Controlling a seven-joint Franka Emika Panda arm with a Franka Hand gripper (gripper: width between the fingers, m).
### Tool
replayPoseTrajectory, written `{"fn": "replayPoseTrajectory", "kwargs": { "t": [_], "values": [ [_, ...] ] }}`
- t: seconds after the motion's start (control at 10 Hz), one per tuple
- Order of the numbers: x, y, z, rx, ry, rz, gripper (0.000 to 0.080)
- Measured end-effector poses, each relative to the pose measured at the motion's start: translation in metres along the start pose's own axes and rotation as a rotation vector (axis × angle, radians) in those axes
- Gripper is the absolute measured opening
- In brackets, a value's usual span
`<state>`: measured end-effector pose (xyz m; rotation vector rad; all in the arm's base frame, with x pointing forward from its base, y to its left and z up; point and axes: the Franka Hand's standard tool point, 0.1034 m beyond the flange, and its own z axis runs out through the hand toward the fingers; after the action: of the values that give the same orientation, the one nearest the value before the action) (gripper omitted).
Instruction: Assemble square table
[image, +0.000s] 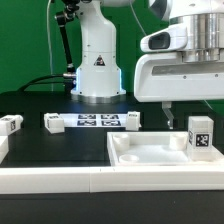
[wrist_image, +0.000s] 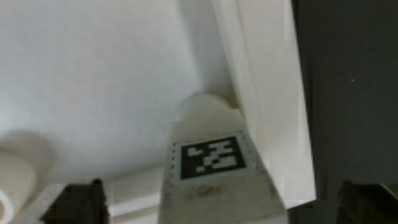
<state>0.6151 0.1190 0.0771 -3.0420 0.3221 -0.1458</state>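
The square table's white slab (image: 150, 152) lies at the front on the exterior view's right, recessed face up. One white tagged leg (image: 200, 135) stands upright in its corner on the exterior view's right. My gripper (image: 183, 118) hangs just above that leg. In the wrist view the leg (wrist_image: 214, 150) stands between my dark fingertips (wrist_image: 75, 203), with a gap on each side. The gripper (wrist_image: 219, 205) is open and empty. The slab's face (wrist_image: 107, 80) and raised rim (wrist_image: 267, 80) show around the leg.
Three loose tagged legs (image: 10, 125) (image: 53, 122) (image: 132, 119) lie on the black table. The marker board (image: 92, 121) lies between two of them. The robot base (image: 97, 70) stands behind. A long white border wall (image: 90, 182) runs along the front.
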Motion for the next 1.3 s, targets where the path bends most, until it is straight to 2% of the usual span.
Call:
{"fn": "replayPoseTrajectory", "kwargs": {
  "t": [0.3,0.4,0.5,0.6,0.7,0.9,1.3],
  "values": [
    [0.0004,0.0012,0.0000,-0.001,0.000,-0.180,0.0649],
    [0.0005,0.0017,0.0000,-0.001,0.000,-0.191,0.0521],
    [0.0005,0.0017,0.0001,-0.001,0.000,-0.187,0.0521],
    [0.0004,0.0016,0.0001,0.000,0.000,-0.178,0.0378],
    [0.0004,0.0017,0.0001,0.000,0.000,-0.166,0.0288],
    [0.0004,0.0016,0.0001,0.000,0.000,-0.126,0.0288],
    [0.0003,0.0010,0.0001,0.003,0.000,0.178,0.0288]
  ]
}}
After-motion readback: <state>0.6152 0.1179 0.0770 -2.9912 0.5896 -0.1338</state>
